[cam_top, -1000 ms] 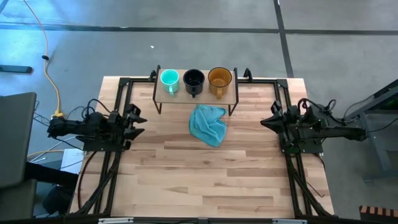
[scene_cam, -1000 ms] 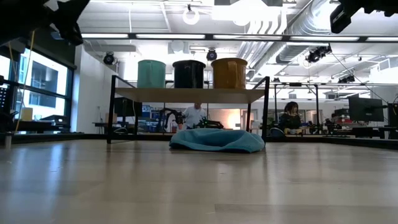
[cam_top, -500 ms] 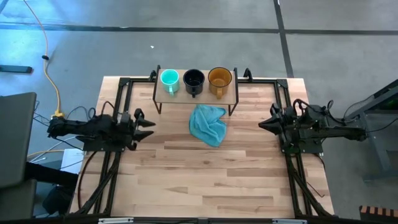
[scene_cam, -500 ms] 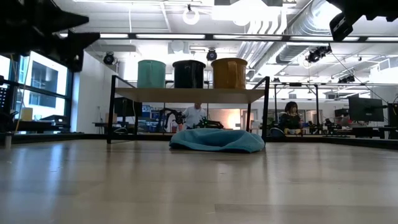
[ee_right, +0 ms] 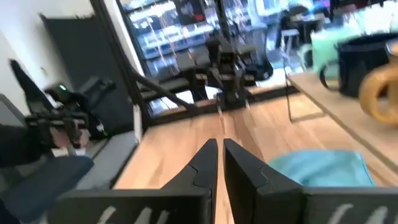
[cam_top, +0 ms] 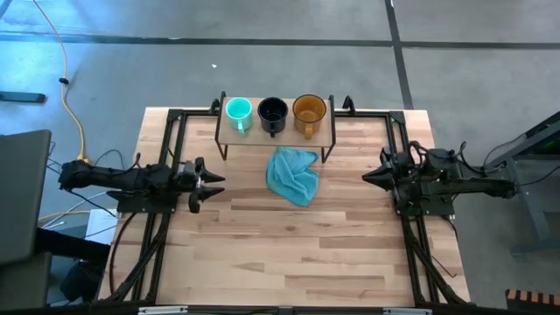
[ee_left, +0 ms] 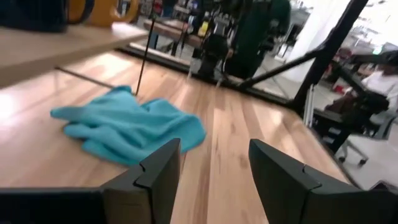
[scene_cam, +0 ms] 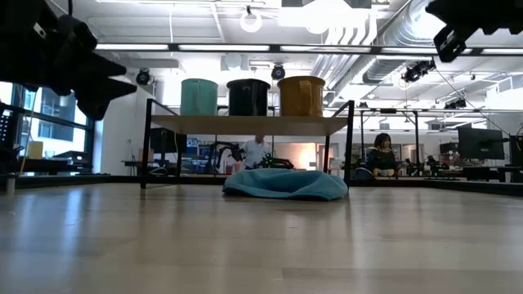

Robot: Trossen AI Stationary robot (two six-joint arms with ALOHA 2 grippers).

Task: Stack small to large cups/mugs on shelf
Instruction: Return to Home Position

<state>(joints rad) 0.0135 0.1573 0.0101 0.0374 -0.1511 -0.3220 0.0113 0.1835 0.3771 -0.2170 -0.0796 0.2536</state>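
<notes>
At twelve o'clock mugs (cam_top: 272, 111) line the shelf (cam_top: 258, 136) by size; we rest left gripper (cam_top: 206, 178) spread at nine, right gripper (cam_top: 367, 175) pinched at three.

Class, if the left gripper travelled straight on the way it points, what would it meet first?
Probably the blue cloth, lying in line with the left gripper; height is unclear, so it might pass above it.

We see three mugs upright in a row on the shelf (cam_top: 276, 133): teal mug (cam_top: 238, 110), dark mug (cam_top: 273, 111) in the middle, amber mug (cam_top: 309, 109).
</notes>
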